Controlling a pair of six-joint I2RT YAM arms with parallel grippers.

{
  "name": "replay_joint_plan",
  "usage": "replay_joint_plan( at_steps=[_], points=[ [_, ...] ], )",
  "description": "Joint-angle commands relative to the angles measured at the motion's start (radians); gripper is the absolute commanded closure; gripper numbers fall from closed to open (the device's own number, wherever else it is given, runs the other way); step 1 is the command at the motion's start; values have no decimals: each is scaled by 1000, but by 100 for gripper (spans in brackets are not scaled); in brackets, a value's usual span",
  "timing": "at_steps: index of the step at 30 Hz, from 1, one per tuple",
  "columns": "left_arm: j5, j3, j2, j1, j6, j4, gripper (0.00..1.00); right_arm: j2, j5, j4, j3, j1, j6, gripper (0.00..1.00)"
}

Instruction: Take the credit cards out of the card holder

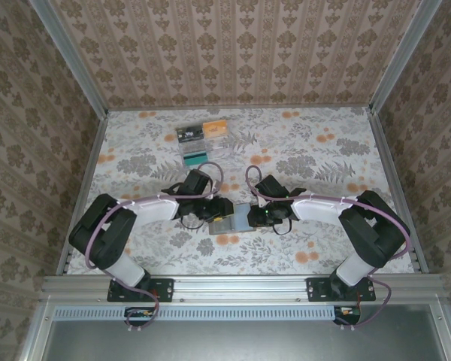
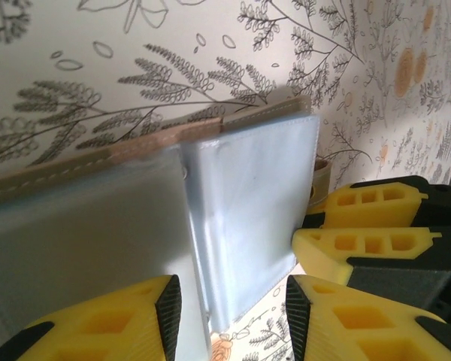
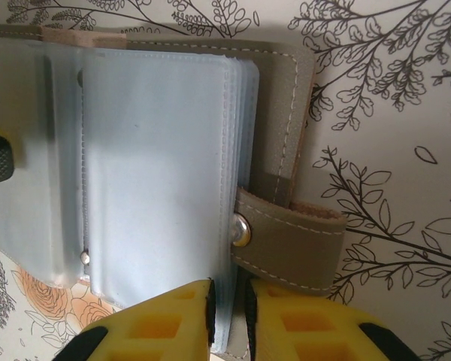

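The card holder [image 1: 238, 216] lies open on the flowered table between both grippers. In the left wrist view its bluish-grey sleeves lie flat below the fingers of my left gripper [image 2: 233, 308], which is open. My right gripper [image 3: 229, 316] is shut on the near edge of the stacked sleeves of the card holder [image 3: 158, 165], next to the olive strap with a metal snap [image 3: 293, 241]. The credit cards are hidden; I cannot make them out inside the frosted sleeves. My right gripper's yellow fingers [image 2: 372, 222] sit close to the right of the left one.
A clear plastic tray [image 1: 199, 139] with small dark and orange items stands at the back left of centre. Metal frame rails [image 1: 86, 173] border the table on both sides. The two arms meet at the table's middle near the front.
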Motion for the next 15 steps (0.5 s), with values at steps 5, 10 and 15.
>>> replay_joint_plan(
  at_steps=[5,10,15],
  points=[
    [8,63,5,-6,25,-18,57,-6,32,-24,-14,10,8,77],
    [-128,58,-102,-3,57,-184,57,-3,33,-21,-11,10,10,77],
    [-205,12,-167,14,46,-267,57,8,30,-20,-3,10,7,77]
  ],
)
